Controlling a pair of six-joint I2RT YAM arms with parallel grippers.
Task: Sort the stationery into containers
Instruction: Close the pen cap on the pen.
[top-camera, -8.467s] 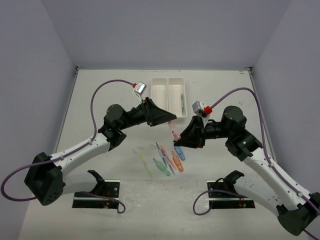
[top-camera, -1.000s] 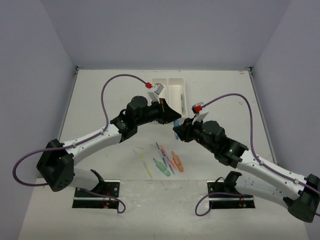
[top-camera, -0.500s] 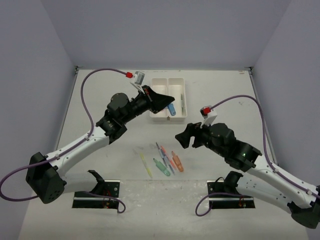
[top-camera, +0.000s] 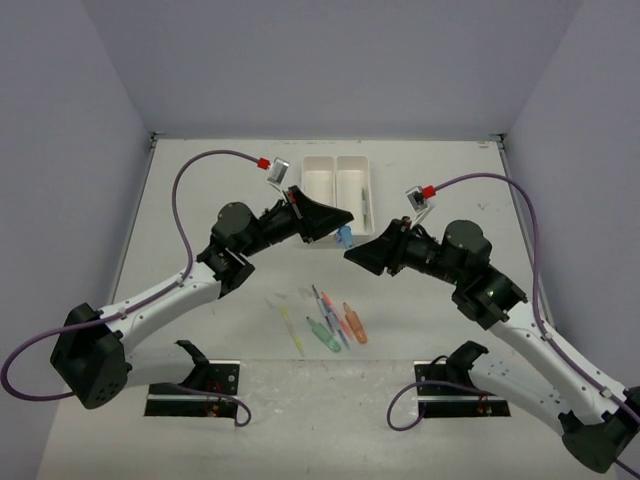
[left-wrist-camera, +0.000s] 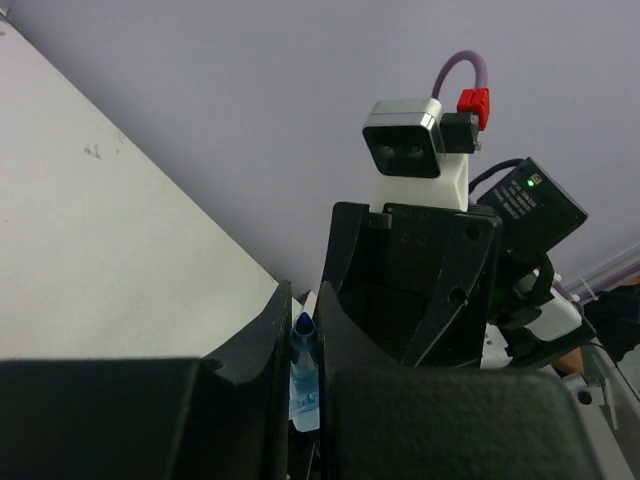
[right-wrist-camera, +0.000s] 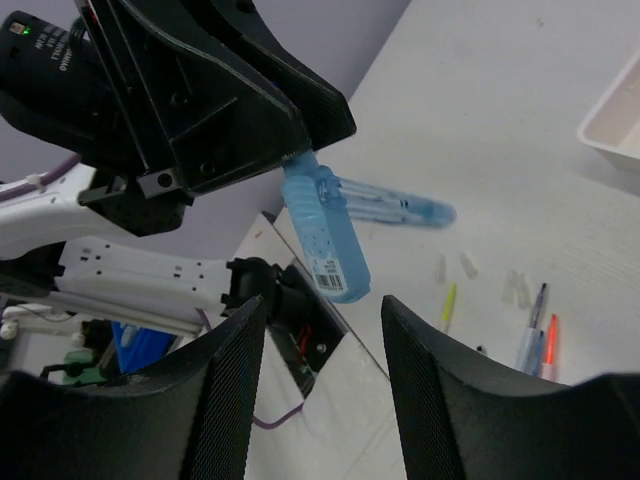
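A short chunky blue piece (top-camera: 345, 238) of the stationery hangs in the air just in front of the containers, a white two-compartment tray (top-camera: 322, 193). My left gripper (top-camera: 340, 226) is shut on its upper end (left-wrist-camera: 303, 362). My right gripper (top-camera: 351, 254) meets it tip to tip. In the right wrist view the right gripper (right-wrist-camera: 322, 322) is open, and the blue piece's lower end (right-wrist-camera: 326, 242) hangs just above the gap, touching neither finger. A thin green pen (top-camera: 364, 208) lies in the tray's right compartment.
Loose stationery lies on the table between the arms: a yellow pen (top-camera: 291, 328), a green piece (top-camera: 322, 333), an orange piece (top-camera: 354, 322) and thin pens (top-camera: 328, 306). The tray corner (right-wrist-camera: 615, 130) shows at the right wrist view's right edge.
The left gripper has carried the blue piece back from over the tray's front edge towards me. The right gripper has moved across to meet it again, jaws open.
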